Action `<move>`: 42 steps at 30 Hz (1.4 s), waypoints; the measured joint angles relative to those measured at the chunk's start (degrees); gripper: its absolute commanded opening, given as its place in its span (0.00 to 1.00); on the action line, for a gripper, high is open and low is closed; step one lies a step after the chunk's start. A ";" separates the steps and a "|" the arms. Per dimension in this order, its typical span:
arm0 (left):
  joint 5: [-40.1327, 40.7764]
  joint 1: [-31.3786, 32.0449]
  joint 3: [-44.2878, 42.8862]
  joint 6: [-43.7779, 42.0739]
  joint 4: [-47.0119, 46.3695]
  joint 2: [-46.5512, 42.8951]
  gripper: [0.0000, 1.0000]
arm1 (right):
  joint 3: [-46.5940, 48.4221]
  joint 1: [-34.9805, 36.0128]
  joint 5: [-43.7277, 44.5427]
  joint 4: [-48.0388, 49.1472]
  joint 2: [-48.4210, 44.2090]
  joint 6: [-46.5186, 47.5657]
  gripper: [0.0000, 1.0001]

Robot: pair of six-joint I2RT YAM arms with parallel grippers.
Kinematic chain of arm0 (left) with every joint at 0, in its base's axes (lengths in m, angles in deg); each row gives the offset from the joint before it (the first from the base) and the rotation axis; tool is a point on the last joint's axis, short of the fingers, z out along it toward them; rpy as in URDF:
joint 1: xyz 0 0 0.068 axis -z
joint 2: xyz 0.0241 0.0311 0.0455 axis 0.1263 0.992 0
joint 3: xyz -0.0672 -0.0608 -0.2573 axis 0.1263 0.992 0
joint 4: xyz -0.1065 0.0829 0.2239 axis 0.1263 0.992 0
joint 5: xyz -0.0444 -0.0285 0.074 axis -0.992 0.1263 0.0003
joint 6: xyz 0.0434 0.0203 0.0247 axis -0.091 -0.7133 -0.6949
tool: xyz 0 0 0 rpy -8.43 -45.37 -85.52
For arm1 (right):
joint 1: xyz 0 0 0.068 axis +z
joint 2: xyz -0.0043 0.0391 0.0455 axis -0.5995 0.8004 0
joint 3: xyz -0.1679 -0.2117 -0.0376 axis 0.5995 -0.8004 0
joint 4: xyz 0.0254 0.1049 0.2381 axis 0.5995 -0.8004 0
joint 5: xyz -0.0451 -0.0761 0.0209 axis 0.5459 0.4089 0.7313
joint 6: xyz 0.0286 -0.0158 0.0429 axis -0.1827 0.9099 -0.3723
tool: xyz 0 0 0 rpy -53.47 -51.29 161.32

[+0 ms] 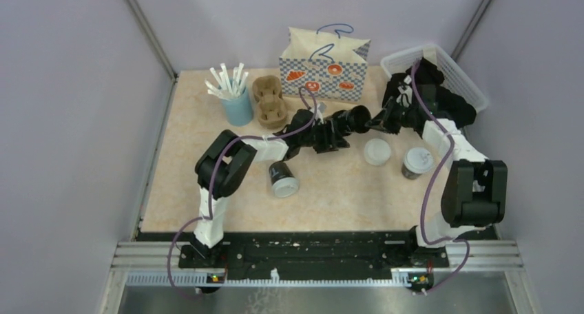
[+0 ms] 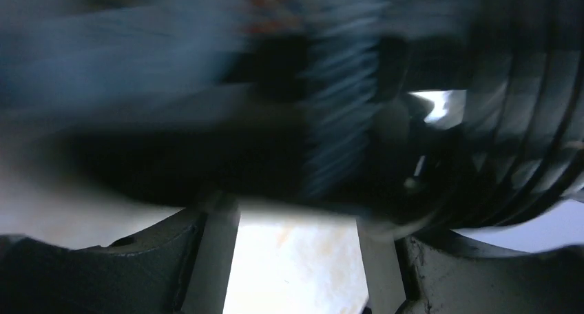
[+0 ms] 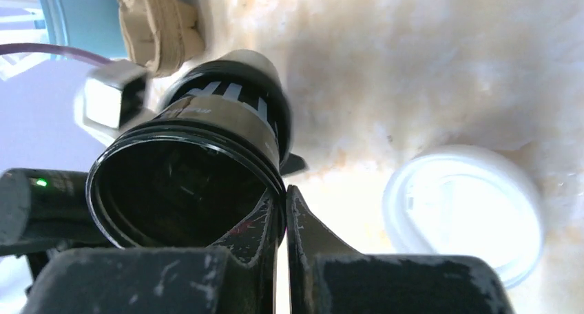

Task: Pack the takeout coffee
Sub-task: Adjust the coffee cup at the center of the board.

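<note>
Right tool (image 3: 284, 202) clenched on rim of lidless black cup (image 3: 206, 121), held sideways over desk (image 1: 344, 204) centre; left tool (image 2: 295, 221) spread at cup's body, grip indiscernible through blur; loose white lid (image 1: 377, 151) at 5 o'clock, lidded cup (image 1: 418, 161) at 4, tipped cup (image 1: 282, 180) at 8; lilac walls (image 1: 69, 121) around.

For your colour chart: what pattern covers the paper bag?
Blue-white checks on the bag; top external view.

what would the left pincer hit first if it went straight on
Most likely the black cup that the right pincer holds by its rim, just ahead of the left pincer.
</note>
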 measured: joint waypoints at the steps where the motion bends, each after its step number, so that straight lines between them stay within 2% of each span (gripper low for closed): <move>1: -0.83 0.76 0.11 0.63 0.22 0.00 0.67 | 2.21 1.31 1.64 -3.15 -0.87 0.55 0.00; 7: -4.24 2.95 -0.48 1.77 3.37 -0.13 0.68 | 10.88 8.74 15.23 -17.99 -2.08 4.15 0.00; 12: -4.87 2.23 0.17 -1.18 6.21 -2.16 0.76 | 12.50 9.99 17.59 -20.90 0.72 5.77 0.00; 17: -3.96 1.27 3.19 -9.70 11.37 -10.99 0.79 | 7.30 9.77 14.05 -12.17 2.45 4.72 0.00; 21: -0.17 -0.46 -0.63 -18.29 18.58 -16.20 0.81 | -1.86 7.76 8.59 -1.05 2.45 1.01 0.00; 24: 3.32 -3.17 -4.42 -23.21 20.28 -16.59 0.80 | -8.50 4.31 4.79 4.48 2.43 -1.84 0.00; 34: 11.67 -8.68 -14.36 -27.93 21.86 -4.24 0.81 | -10.10 -3.69 -0.15 12.63 2.25 -4.11 0.00; 38: 12.04 -8.61 -17.53 -28.33 21.57 0.50 0.82 | -9.70 -3.69 -1.38 20.15 6.91 -7.61 0.00; 42: 12.15 -8.63 -19.17 -28.33 20.72 2.82 0.82 | -8.37 -2.40 -1.42 23.52 11.72 -9.92 0.00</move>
